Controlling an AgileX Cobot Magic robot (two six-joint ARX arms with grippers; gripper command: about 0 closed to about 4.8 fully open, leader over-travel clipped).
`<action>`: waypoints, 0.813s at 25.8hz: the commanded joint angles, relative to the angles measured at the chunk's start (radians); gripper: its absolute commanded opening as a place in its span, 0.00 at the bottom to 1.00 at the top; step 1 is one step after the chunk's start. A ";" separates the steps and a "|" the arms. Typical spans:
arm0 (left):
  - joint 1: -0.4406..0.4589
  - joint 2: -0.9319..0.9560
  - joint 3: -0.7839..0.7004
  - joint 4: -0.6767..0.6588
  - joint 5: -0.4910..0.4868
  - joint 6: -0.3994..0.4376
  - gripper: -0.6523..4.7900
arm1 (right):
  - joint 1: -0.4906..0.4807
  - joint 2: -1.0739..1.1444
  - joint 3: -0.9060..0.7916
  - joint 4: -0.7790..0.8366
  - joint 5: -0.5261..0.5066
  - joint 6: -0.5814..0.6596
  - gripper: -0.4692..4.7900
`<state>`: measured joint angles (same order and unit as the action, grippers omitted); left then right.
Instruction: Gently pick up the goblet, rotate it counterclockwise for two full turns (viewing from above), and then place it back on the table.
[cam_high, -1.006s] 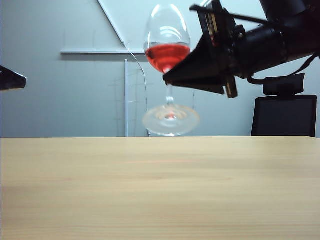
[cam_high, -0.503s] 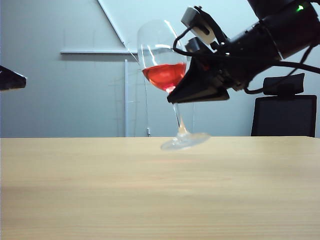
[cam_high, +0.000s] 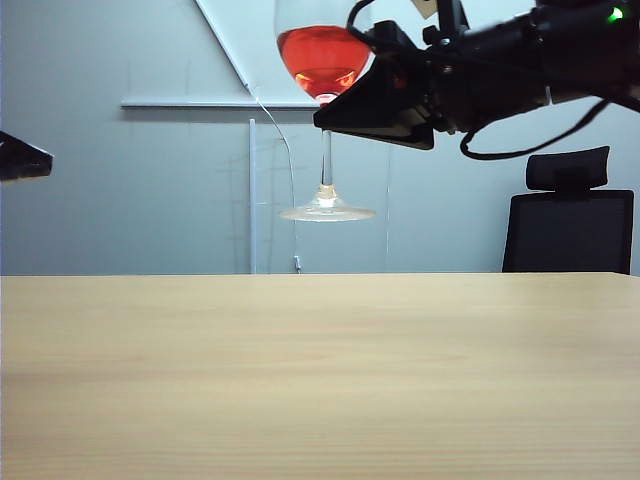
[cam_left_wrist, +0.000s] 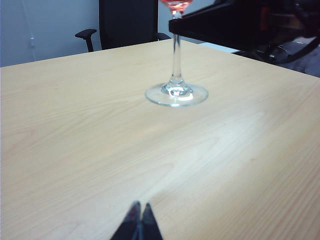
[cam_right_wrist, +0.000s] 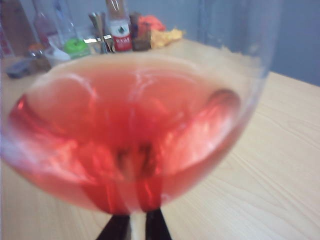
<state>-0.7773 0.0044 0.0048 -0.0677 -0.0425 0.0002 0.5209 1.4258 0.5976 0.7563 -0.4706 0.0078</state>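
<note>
The goblet (cam_high: 322, 55), a clear glass with red liquid, hangs upright well above the beige table (cam_high: 320, 380), its foot (cam_high: 327, 212) in the air. My right gripper (cam_high: 326, 112) comes in from the right and is shut on the thin stem just below the bowl. In the right wrist view the red bowl (cam_right_wrist: 130, 135) fills the picture, with the stem between the dark fingertips (cam_right_wrist: 114, 229). My left gripper (cam_left_wrist: 139, 212) is shut on nothing and hovers over the table far from the goblet's foot (cam_left_wrist: 176, 94). It shows at the exterior view's left edge (cam_high: 20, 158).
A black office chair (cam_high: 568, 225) stands behind the table's far right edge. Bottles and other clutter (cam_right_wrist: 119, 30) sit at one far end of the table in the right wrist view.
The goblet was tilted, with its foot swung towards the camera and then down near the table's far edge. It now hangs upright and higher, and the right wrist has turned level.
</note>
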 joint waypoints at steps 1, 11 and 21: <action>-0.001 0.002 0.004 0.009 0.002 0.000 0.11 | 0.001 -0.006 -0.026 0.121 -0.029 0.013 0.08; -0.001 0.002 0.004 0.009 0.001 0.000 0.11 | 0.002 0.117 -0.077 0.295 -0.067 0.014 0.08; -0.001 0.002 0.004 0.009 0.001 0.000 0.11 | 0.002 0.216 -0.076 0.359 -0.074 -0.010 0.08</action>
<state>-0.7773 0.0044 0.0048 -0.0677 -0.0425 0.0002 0.5209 1.6394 0.5144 1.0573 -0.5358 0.0051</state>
